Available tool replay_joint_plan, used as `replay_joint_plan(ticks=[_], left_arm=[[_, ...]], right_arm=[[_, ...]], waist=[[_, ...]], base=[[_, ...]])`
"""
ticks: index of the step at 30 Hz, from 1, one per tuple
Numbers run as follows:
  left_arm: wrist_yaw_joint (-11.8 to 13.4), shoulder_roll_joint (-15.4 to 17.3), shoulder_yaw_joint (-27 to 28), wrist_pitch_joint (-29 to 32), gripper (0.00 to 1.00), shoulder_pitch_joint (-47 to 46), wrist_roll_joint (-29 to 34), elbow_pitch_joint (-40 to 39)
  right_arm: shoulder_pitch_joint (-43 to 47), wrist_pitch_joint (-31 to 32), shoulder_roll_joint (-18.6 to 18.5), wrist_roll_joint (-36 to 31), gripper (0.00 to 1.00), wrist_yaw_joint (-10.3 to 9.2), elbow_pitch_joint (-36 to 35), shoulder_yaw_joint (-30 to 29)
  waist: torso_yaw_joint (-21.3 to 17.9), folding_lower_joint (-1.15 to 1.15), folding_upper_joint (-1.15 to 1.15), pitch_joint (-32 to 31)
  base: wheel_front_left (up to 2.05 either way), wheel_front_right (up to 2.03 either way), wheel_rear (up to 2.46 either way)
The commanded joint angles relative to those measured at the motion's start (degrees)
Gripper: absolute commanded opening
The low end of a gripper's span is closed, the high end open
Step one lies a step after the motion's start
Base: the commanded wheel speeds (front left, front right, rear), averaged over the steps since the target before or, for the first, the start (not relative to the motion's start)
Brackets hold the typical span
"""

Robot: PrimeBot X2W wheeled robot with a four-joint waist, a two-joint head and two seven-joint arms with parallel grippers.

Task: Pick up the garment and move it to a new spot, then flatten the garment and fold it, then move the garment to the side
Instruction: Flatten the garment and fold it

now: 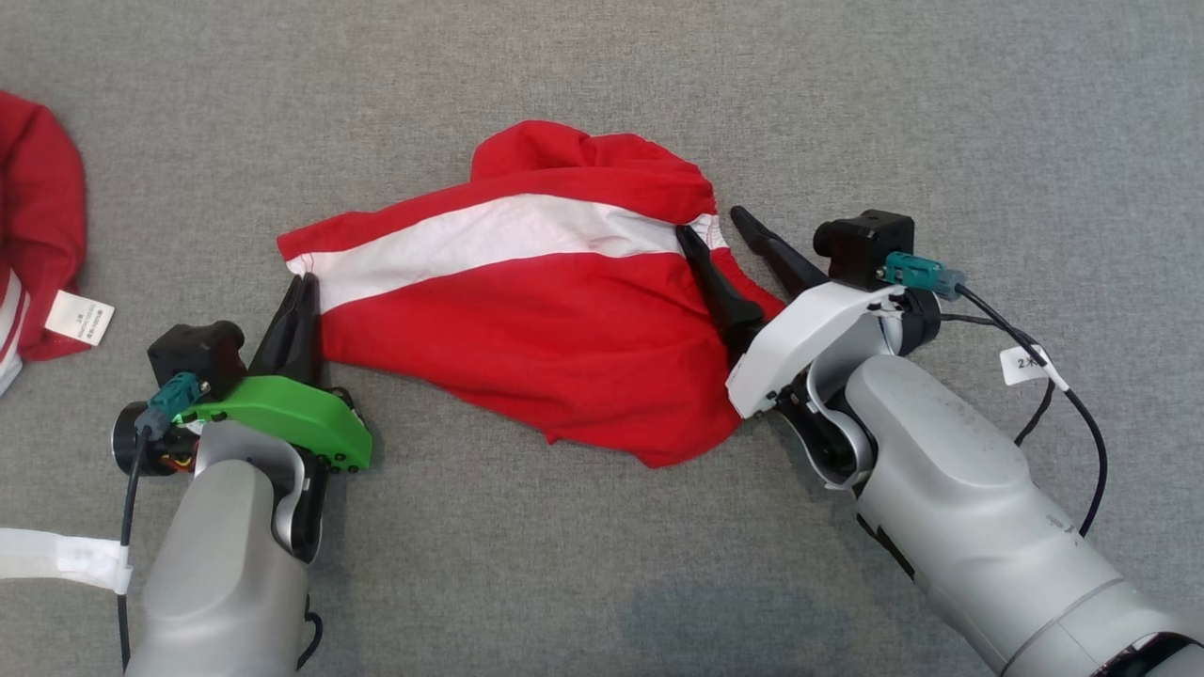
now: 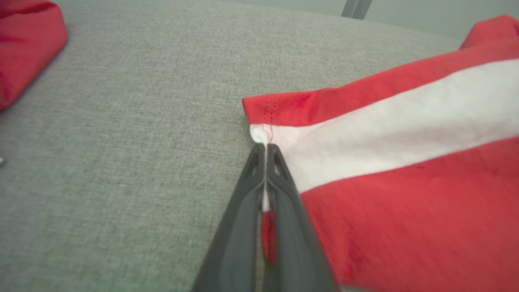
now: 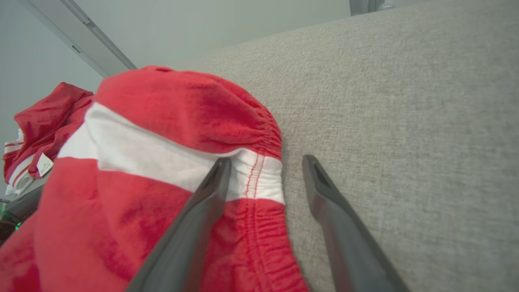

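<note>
Garment (image 1: 527, 320): red with white stripe, crumpled on grey surface (image 1: 894, 113)
Left gripper (image 1: 303, 287): pinching the garment's hem corner
Right gripper (image 1: 710, 222): spread, straddling the garment's gathered edge

Soft matt red cloth garment (image 1: 527, 338), white band (image 1: 489, 240) of the same cloth, puckered stitched hem (image 3: 263, 174) at right, coarse grey woven surface (image 1: 602, 75), matt dark plastic fingers (image 1: 720, 282), smooth green plastic shell (image 1: 282, 414) near left, smooth white plastic shell (image 1: 809, 329) right, satin silver-grey forearms (image 1: 959, 470)
</note>
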Motion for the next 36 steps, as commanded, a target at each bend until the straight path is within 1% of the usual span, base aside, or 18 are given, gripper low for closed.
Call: replay_joint_plan(ticks=[1, 2, 6, 12, 15, 20, 23, 26, 29, 32, 35, 36], left_arm=[[0.17, -0.17, -0.14, 0.70, 0.00, 0.77, 0.57, 1.06], [0.17, -0.23, -0.21, 0.70, 0.00, 0.75, 0.59, 1.02], [0.17, -0.25, -0.36, 0.63, 0.00, 0.87, 0.62, 0.94], [0.17, -0.18, -0.56, 0.57, 0.00, 1.90, 0.72, 0.44], [0.17, -0.02, -0.85, 0.45, 0.00, 2.77, 0.80, -0.77], [0.17, 0.29, -1.90, 0.42, 0.00, 5.73, 0.27, -2.96], [0.17, 1.10, -2.99, 0.42, 0.00, 8.17, 0.29, -4.35], [0.17, 1.92, -3.67, 0.42, 0.00, 10.57, -0.34, -6.55], [0.16, 3.22, -4.68, 0.42, 0.00, 11.66, -1.08, -9.79], [0.16, 5.12, -6.01, 0.43, 0.00, 10.11, -1.81, -13.30], [0.16, 7.63, -7.07, 2.37, 0.00, 6.22, -2.75, -17.71], [0.16, 7.63, -7.07, 2.37, 0.00, 6.22, -2.75, -17.71]], right_arm=[[0.59, 0.09, -0.17, 0.97, 0.12, 0.04, 0.98, 0.87], [0.38, 0.30, -0.27, 1.53, 0.00, 0.04, 1.16, 1.51], [-0.18, -0.19, -0.96, 3.28, 0.00, 0.04, 1.79, 3.36], [-0.51, -1.50, -1.81, 5.39, 0.00, 0.03, 2.81, 4.59], [0.39, -2.24, -1.89, 6.11, 0.00, 0.03, 3.16, 4.54], [3.65, -2.94, -1.43, 8.06, 0.00, 0.03, 3.07, 4.39], [6.25, -2.96, -1.56, 8.35, 0.00, 0.03, 2.50, 4.25], [8.88, -2.99, -1.49, 8.18, 0.00, 0.03, 0.93, 2.60], [10.02, -2.98, -2.00, 8.87, 0.00, 0.03, -1.35, 0.47], [8.75, -2.98, -3.45, 8.97, 0.00, 0.03, -3.70, -1.27], [5.63, -1.57, -5.06, 8.58, 0.00, 0.03, -6.58, -3.18], [5.63, -1.57, -5.06, 8.58, 0.00, 0.03, -6.58, -3.18]], waist=[[0.04, 0.00, 0.56, 0.01], [0.06, 0.00, 0.56, -0.02], [0.06, 0.00, 0.56, -0.31], [-0.14, 0.00, 0.56, -1.93], [-0.49, 0.00, 0.56, -4.15], [-1.44, 0.00, 0.56, -10.59], [-2.18, 0.00, 0.56, -15.28], [-3.26, 0.00, 0.56, -19.97], [-4.25, 0.00, 0.56, -23.09], [-4.88, 0.00, 0.56, -23.88], [-5.37, 0.00, 0.56, -22.42], [-5.37, 0.00, 0.56, -22.42]], base=[[0.00, 0.00, 0.00], [0.00, 0.00, 0.00], [0.00, 0.00, 0.00], [0.00, 0.00, 0.00], [0.00, 0.00, 0.00], [0.00, 0.00, 0.00], [0.00, 0.00, 0.00], [0.00, 0.00, 0.00], [0.00, 0.00, 0.00], [0.00, 0.00, 0.00], [0.00, 0.00, 0.00], [0.00, 0.00, 0.00]])
